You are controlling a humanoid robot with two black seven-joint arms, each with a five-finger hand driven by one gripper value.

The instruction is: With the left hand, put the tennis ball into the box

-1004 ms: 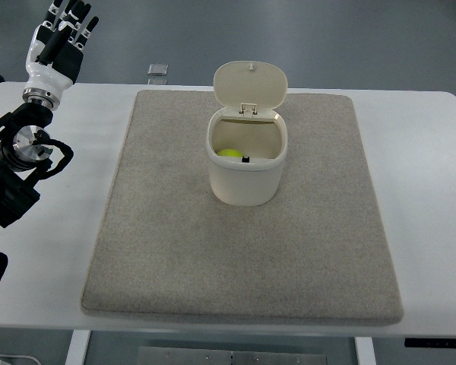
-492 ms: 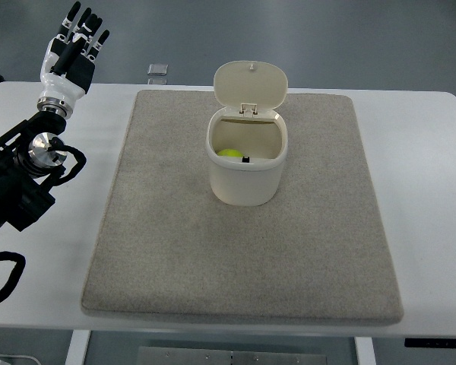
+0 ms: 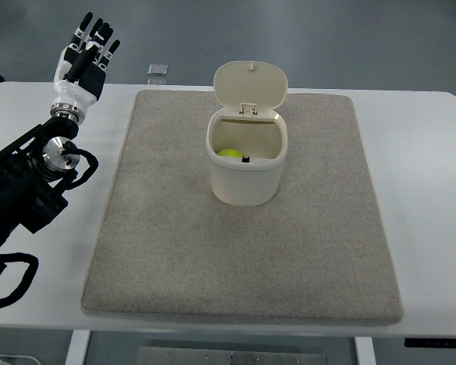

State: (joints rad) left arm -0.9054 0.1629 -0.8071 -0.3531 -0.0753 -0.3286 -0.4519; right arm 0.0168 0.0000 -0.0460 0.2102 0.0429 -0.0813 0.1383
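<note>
Already the tennis ball (image 3: 229, 153) lies inside the box (image 3: 245, 169), a cream bin standing upright on the grey mat (image 3: 243, 251) with its hinged lid (image 3: 251, 85) tipped open at the back. Only a sliver of yellow-green shows past the rim, low against the left inner wall. The left hand (image 3: 86, 61) hangs over the far left corner of the white counter (image 3: 425, 190), well apart from the box, its fingers (image 3: 99, 34) spread and straight, holding nothing. The right arm does not show.

Judged from how things lie, the placing looks done, so the remaining hazards are small ones. A sweep of the left forearm (image 3: 38, 175) across the mat could clip the box and tip it, spilling the ball. The open lid, standing high, is the likeliest part to catch on a passing finger. The dark cables looped by the arm near the counter's left edge could snag if it pulls away sharply.
</note>
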